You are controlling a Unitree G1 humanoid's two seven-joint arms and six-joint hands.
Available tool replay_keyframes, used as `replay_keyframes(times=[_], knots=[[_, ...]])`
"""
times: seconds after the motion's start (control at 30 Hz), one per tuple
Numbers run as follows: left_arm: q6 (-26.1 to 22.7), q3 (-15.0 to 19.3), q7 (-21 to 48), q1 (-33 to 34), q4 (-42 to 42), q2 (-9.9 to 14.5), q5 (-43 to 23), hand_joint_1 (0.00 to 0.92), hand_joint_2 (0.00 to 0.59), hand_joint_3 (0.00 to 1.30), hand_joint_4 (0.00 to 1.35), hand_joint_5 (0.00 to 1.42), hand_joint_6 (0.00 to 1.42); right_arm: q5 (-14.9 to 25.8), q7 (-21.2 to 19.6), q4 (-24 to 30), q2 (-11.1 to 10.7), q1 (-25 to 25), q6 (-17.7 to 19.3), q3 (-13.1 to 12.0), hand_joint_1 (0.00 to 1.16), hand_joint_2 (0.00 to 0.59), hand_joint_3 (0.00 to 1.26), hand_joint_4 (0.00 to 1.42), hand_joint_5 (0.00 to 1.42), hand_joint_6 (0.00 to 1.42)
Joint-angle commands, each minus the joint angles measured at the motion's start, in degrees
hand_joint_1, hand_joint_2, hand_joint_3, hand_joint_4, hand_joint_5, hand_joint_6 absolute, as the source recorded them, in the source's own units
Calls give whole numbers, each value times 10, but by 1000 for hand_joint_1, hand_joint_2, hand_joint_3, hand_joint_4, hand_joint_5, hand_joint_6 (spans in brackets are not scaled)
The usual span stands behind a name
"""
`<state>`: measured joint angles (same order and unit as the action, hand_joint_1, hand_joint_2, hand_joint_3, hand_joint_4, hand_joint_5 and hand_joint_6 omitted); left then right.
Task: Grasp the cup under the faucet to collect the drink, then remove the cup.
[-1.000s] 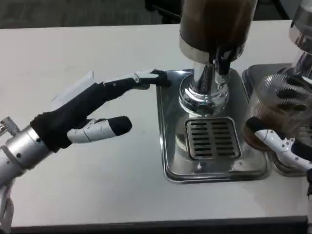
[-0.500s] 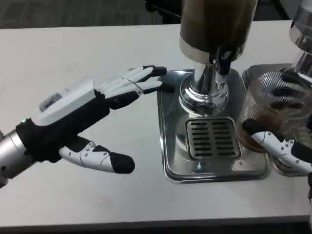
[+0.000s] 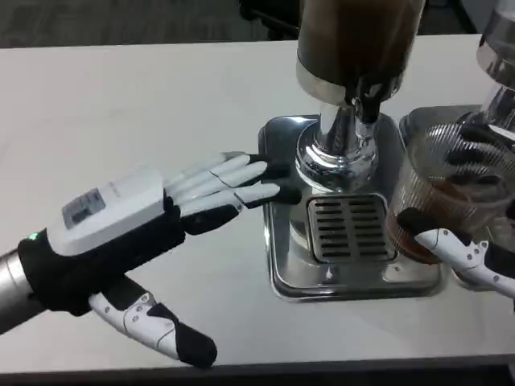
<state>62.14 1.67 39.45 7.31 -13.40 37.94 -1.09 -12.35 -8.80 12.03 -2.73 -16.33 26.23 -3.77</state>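
Right hand [image 3: 471,233] grips clear ribbed plastic cup [image 3: 438,193] mid-wall, likely thin, squashy, slosh-prone; left hand [image 3: 153,233] fingers spread, holding nothing.

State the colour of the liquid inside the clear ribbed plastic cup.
Dark brown, pooled low in the clear ribbed plastic cup; head view.

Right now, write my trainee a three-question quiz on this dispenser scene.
1. True or false: the cup stands on the drip grate.
2. Which hand holds the cup? A) left B) right
3. Fill in: the left hand is ____, holding nothing.

Key: 1 false, it is held right of the grate, off the faucet; 2 B, the right hand; 3 open.
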Motion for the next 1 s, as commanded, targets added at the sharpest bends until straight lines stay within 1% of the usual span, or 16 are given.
replay_keyframes(times=[0.03,0.1,0.23,0.37,0.7,0.77,1.0], knots=[[34,9,-19,-21,21,23,-7,0,19,118,0,0,0,14,7,35,5,-7,3,4,1016,101,692,844,1036,1420],[44,13,-23,-29,26,32,-10,0,19,117,0,0,0,14,10,42,5,-10,0,6,1015,101,694,845,1036,1420],[48,18,-28,-42,33,52,-23,0,22,121,0,0,0,15,12,48,8,-14,-2,7,1013,102,706,845,1036,1420],[49,20,-32,-51,41,64,-34,0,18,123,0,0,0,16,15,47,6,-17,-1,9,1012,102,711,849,1036,1420],[52,16,-31,-50,38,69,-34,0,12,120,0,0,5,16,23,48,5,-21,1,9,1012,102,721,859,1048,1424],[58,19,-33,-52,37,68,-27,0,0,110,0,0,7,16,23,46,5,-19,3,8,1011,102,723,862,1048,1424],[65,29,-43,-48,37,69,-3,0,0,96,0,0,0,24,24,31,0,-11,11,2,1011,102,736,863,1048,1424]])
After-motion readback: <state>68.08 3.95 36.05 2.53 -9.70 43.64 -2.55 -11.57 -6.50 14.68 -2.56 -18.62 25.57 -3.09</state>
